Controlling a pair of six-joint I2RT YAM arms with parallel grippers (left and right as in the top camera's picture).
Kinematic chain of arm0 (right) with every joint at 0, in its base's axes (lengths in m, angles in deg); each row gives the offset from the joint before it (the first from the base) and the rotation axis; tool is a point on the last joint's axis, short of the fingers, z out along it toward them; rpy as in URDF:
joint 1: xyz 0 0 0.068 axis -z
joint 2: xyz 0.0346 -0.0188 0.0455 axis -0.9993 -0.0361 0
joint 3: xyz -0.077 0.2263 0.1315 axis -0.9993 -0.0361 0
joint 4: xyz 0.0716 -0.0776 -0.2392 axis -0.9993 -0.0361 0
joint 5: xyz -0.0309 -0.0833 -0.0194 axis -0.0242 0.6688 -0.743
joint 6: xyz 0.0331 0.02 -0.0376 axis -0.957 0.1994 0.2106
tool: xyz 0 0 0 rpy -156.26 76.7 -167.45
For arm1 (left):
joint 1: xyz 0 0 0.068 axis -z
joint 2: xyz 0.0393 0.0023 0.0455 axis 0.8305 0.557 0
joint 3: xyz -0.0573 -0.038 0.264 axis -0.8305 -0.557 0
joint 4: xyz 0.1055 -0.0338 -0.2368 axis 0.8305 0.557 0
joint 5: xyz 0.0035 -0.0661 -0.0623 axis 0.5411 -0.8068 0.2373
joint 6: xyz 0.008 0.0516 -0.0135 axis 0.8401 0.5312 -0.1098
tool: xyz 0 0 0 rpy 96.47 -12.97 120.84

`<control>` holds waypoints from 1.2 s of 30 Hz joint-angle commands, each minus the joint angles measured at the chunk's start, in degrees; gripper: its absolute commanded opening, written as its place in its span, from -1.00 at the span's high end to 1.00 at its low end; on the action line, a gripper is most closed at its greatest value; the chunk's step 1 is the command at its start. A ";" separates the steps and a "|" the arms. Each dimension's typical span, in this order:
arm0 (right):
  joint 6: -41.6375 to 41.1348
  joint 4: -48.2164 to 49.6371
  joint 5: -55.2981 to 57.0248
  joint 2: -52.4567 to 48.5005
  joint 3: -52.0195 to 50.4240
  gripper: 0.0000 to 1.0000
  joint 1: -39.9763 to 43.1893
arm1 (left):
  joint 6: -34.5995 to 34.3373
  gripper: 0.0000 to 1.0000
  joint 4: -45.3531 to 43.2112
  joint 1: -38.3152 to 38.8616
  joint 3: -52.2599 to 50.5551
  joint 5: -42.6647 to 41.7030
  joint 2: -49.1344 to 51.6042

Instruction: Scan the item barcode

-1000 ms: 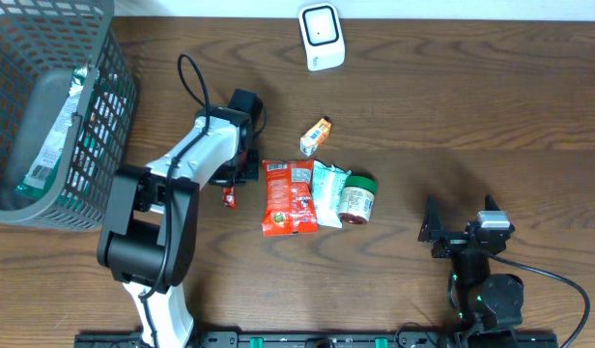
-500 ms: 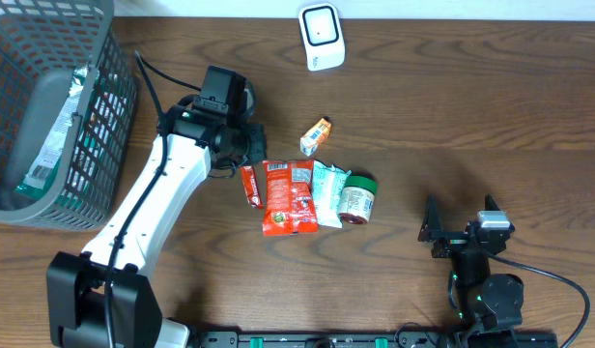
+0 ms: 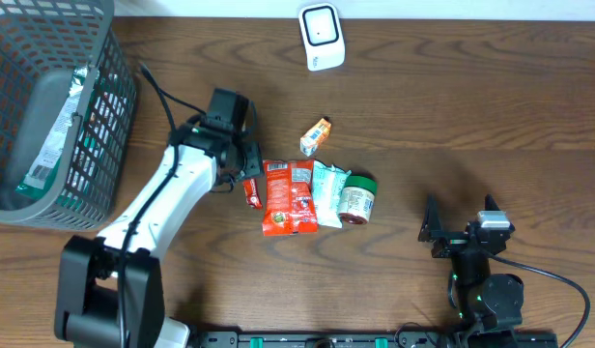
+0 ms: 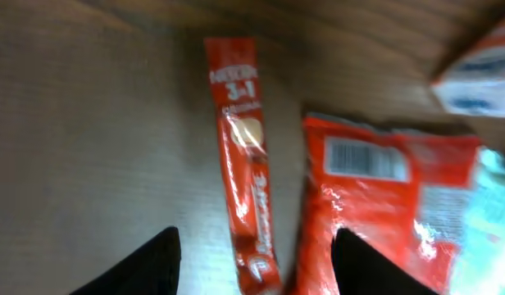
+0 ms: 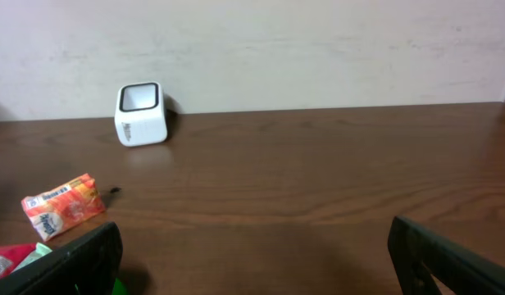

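On the tabletop (image 3: 452,106) left of centre: red stick sachet (image 4: 240,156), lying flat, long axis running roughly toward/away from the arm base. "3-1" is readable at its far end in the left wrist view; no barcode visible on the upward face. Its right edge is just beside or touching a red snack bag (image 3: 288,196); can't tell which. The bag's barcode faces up.

Left fingers (image 4: 146,266) are spread, one each side of the sachet's near end, not pinching it.

Right of the bag, all packed tight: a pale teal packet (image 3: 327,193), then a green-lidded jar (image 3: 357,200) on its side. A small orange carton (image 3: 317,135) sits apart, just behind the cluster.

White scanner (image 3: 321,36) is at the far edge, well apart from the sachet. Grey basket (image 3: 114,116) stands far left with packets inside.

Right fingers (image 5: 72,262) are spread wide and empty, raised at the near right, pointing toward the scanner.
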 commanded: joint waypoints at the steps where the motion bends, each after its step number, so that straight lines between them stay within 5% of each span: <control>1: 0.24 -0.20 0.52 0.24 -0.07 -0.99 0.68 | -0.74 -0.17 -4.63 -0.13 -4.37 2.80 2.21; 10: 0.24 -0.20 0.52 0.24 -0.07 -0.98 0.68 | -0.74 0.13 -11.93 -0.17 -5.92 3.85 9.11; 16: 0.24 -0.22 0.52 0.24 -0.07 -0.99 0.68 | -0.57 0.84 -11.96 -0.13 -5.92 3.85 11.04; 26: 0.24 -0.22 0.55 0.24 -0.07 -0.99 0.68 | 0.72 0.85 -9.68 0.15 -4.87 1.53 -0.42; 32: 0.22 -0.20 0.55 0.24 -0.07 -0.99 0.68 | -6.69 0.85 -13.11 2.60 -4.92 -16.20 -7.72; 36: 0.24 -0.20 0.52 0.24 -0.07 -0.99 0.68 | -8.72 0.85 -17.77 5.60 -4.92 -17.46 -5.62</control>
